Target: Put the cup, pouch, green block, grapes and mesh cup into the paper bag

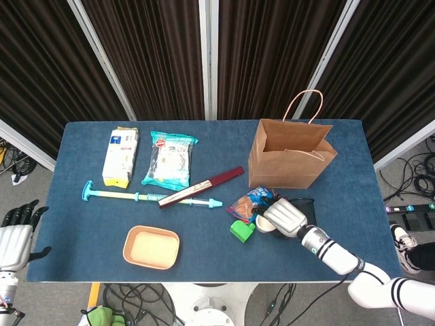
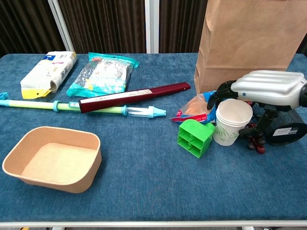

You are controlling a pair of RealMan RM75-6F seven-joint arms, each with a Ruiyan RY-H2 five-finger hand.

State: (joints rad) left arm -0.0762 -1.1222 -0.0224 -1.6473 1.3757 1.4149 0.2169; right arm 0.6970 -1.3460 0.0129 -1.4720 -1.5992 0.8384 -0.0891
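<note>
The paper bag (image 1: 292, 159) (image 2: 249, 43) stands open at the back right of the blue table. In front of it lie the white paper cup (image 2: 232, 122) (image 1: 265, 223), the green block (image 2: 195, 136) (image 1: 241, 229), the orange-and-blue pouch (image 2: 196, 108) (image 1: 246, 202), dark grapes (image 2: 254, 139) and the black mesh cup (image 2: 283, 127) (image 1: 309, 207), which lies on its side. My right hand (image 1: 285, 216) (image 2: 268, 88) hovers over the cup, fingers curved behind its rim and thumb beside it, with a gap showing. My left hand (image 1: 17, 231) hangs off the table's left edge, fingers apart and empty.
A tan tray (image 1: 151, 246) (image 2: 50, 160) sits front left. A maroon bar (image 1: 202, 186) lies across a teal long-handled tool (image 1: 136, 196). A teal snack bag (image 1: 170, 158) and a white carton (image 1: 120, 156) lie at the back left.
</note>
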